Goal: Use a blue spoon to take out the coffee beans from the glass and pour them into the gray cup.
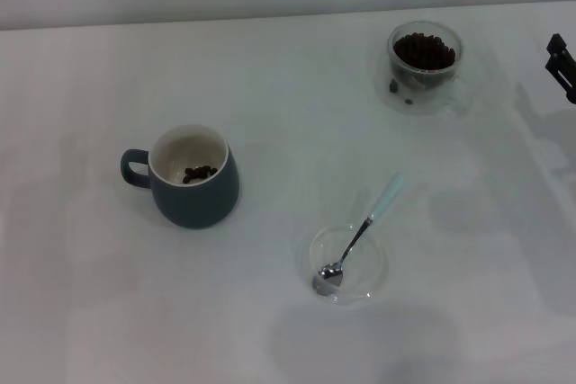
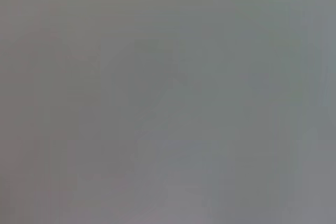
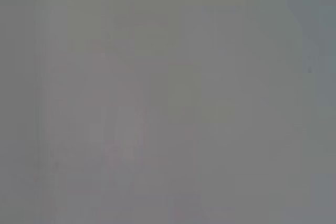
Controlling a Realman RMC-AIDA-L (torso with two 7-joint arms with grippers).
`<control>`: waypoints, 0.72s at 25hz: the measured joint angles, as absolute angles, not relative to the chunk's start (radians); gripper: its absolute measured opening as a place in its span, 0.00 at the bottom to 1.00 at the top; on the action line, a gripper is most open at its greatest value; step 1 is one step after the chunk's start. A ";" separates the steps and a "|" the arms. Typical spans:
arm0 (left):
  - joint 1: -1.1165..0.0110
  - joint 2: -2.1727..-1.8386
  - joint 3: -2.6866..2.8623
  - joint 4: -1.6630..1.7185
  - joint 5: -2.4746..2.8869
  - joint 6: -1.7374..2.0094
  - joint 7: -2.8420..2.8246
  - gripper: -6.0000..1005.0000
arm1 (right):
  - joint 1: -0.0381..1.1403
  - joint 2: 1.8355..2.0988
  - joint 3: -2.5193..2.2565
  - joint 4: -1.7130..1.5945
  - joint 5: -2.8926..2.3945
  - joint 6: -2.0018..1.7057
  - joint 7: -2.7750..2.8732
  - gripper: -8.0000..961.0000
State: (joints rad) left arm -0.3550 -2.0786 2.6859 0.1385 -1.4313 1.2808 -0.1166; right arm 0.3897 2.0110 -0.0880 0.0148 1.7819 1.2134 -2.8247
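White counter (image 1: 270,87) spreads before me; my right end effector (image 1: 562,65), fingers unreadable, waits at the far right edge, with the blue spoon (image 1: 360,231) nearer and leftward, its handle angled back toward it.

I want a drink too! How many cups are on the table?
2. The gray cup sits on the left; the glass, full of coffee beans, stands far right by the right gripper.

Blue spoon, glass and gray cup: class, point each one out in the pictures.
blue spoon (image 1: 385,200), head view, pale handle.
glass (image 1: 447,72), head view, clear side wall.
gray cup (image 1: 200,200), head view, outer wall.
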 joint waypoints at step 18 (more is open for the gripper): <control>-0.348 -2.083 2.686 0.147 -1.431 1.282 -0.117 0.77 | 0.391 2.011 -0.087 0.015 1.783 1.204 -2.828 0.88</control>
